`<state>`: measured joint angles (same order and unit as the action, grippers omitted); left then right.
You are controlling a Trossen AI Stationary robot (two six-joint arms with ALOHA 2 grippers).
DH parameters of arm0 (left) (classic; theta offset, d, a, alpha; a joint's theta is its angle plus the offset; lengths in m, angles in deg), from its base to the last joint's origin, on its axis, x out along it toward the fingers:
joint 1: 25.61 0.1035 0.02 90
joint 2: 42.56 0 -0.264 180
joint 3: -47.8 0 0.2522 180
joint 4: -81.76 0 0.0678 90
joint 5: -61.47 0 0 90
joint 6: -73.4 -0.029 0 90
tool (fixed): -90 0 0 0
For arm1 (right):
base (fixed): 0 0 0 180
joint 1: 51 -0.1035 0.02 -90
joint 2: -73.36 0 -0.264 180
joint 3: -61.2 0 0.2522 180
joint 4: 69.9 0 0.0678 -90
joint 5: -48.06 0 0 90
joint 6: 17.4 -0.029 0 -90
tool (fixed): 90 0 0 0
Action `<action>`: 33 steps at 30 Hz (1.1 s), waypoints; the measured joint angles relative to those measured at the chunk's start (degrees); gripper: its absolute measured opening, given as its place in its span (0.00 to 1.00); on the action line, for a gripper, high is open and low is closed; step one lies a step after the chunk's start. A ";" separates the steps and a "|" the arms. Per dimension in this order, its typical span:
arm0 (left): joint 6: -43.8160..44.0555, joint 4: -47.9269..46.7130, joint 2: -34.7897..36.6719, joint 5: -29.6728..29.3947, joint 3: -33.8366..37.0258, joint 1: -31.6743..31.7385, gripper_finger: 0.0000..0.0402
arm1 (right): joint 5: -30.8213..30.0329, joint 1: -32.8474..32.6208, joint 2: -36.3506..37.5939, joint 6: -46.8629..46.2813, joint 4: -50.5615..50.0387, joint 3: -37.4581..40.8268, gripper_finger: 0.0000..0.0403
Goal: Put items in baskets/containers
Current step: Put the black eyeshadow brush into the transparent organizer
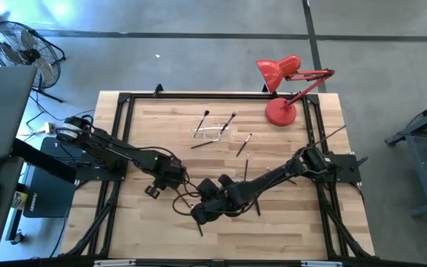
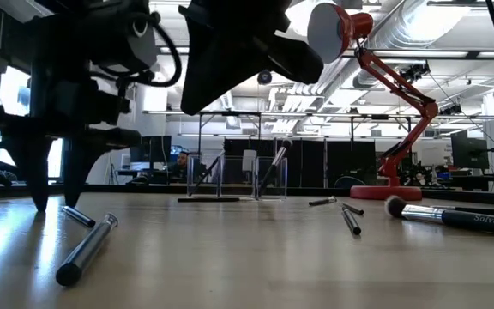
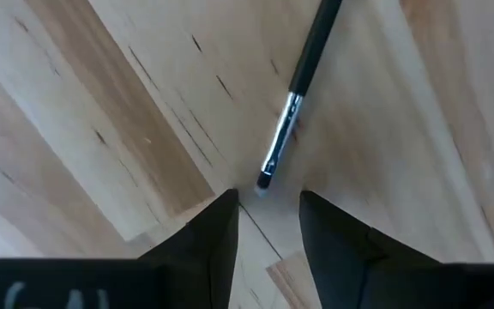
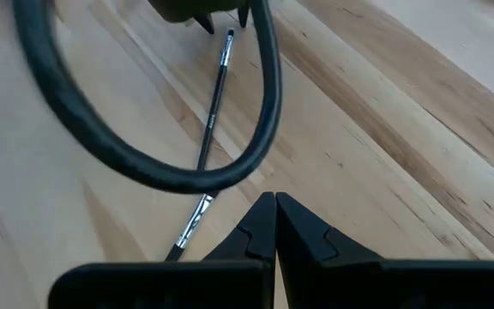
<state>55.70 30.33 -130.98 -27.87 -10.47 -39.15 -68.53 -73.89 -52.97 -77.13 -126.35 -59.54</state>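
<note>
Wooden table [image 1: 161, 230], scattered brushes [image 1: 245, 144], red lamp [image 1: 280, 111]

Lab – exposed ducts [image 2: 453, 34], monitors [image 2: 468, 150]

My left arm reaches in from the left, elbow bent, and its gripper [image 1: 170, 176] points down at the surface near the front middle, fingers [image 3: 204, 236] parted with nothing between them. My right arm stretches across from the right, its gripper [image 1: 202, 213] low, fingers [image 4: 260, 227] pressed together, empty.
</note>
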 joint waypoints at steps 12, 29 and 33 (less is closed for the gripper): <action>1.24 3.05 -1.49 0.01 0.93 0.02 0.31 | 0.15 0.02 0.00 1.28 0.54 0.01 0.00; 0.90 4.03 -1.64 -2.88 1.00 -0.04 0.31 | -0.21 0.02 0.04 1.28 0.54 0.01 0.00; 0.90 4.96 -1.66 -3.14 1.00 -0.07 0.31 | -0.29 0.02 0.07 1.28 0.54 0.01 0.01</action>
<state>56.60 35.29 -132.64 -31.01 -9.47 -39.22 -68.81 -73.87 -52.90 -75.85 -125.81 -59.52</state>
